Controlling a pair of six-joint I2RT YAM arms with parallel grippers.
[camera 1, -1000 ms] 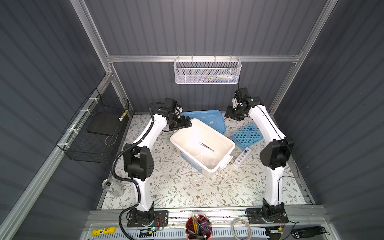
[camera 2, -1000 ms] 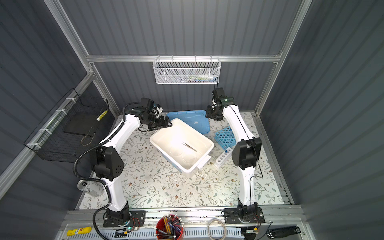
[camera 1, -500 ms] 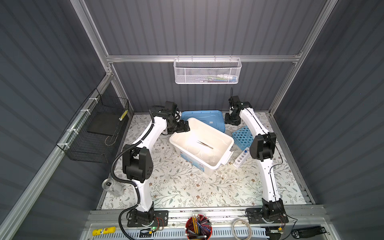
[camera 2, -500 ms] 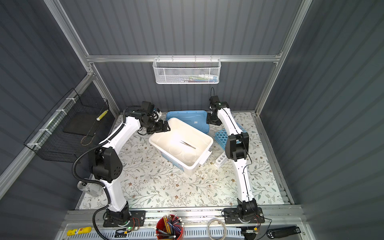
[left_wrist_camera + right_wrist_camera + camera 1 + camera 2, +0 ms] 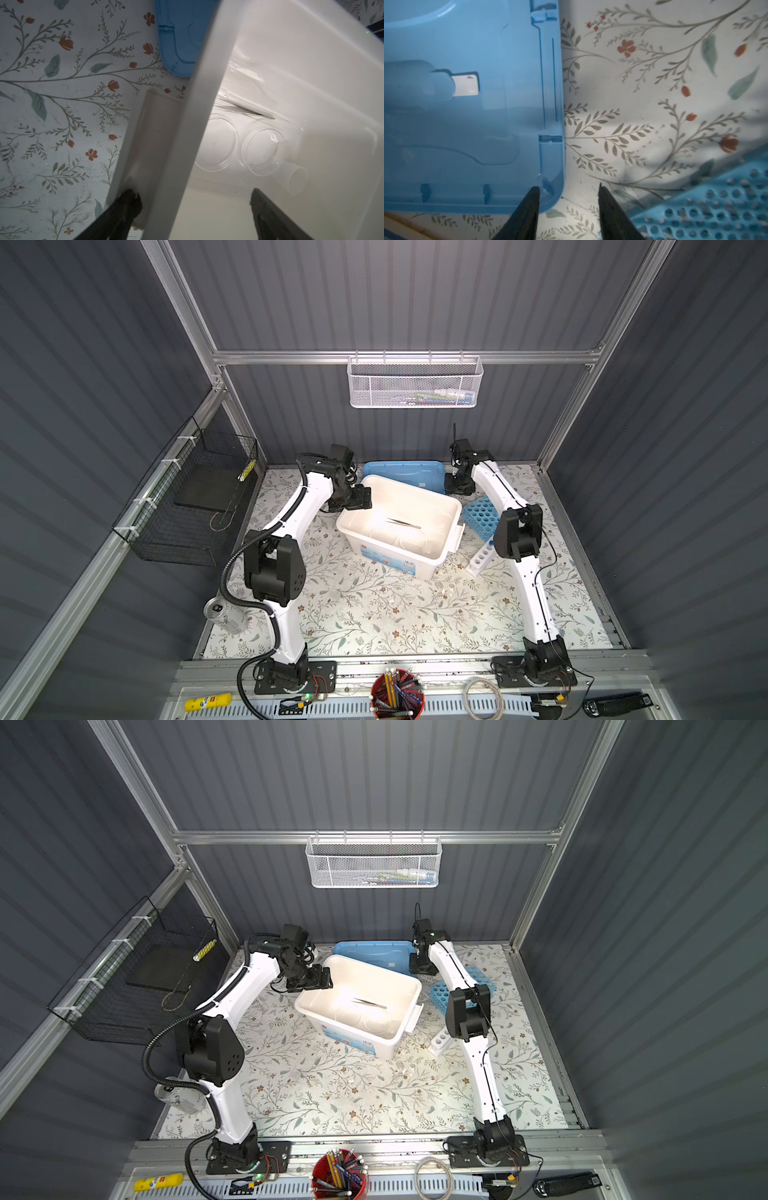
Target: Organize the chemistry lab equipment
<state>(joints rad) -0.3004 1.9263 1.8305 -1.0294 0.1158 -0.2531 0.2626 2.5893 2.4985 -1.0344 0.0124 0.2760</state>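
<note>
Your bin (image 5: 441,548) held tweezers (image 5: 403,523) and dishes (image 5: 216,145); its lid (image 5: 401,472) lay off. Left gripper (image 5: 193,194) gaped wide, right gripper (image 5: 568,189) narrower, both empty.

The floral worktop (image 5: 374,614) carries a white tub (image 5: 432,562) at its middle, a blue lid (image 5: 399,470) behind it, and a blue rack (image 5: 478,512) and a white rack (image 5: 480,561) beside it.

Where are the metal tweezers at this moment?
In both top views the tweezers lie inside the white bin, near the middle of its floor, next to the round glass dishes.
</note>
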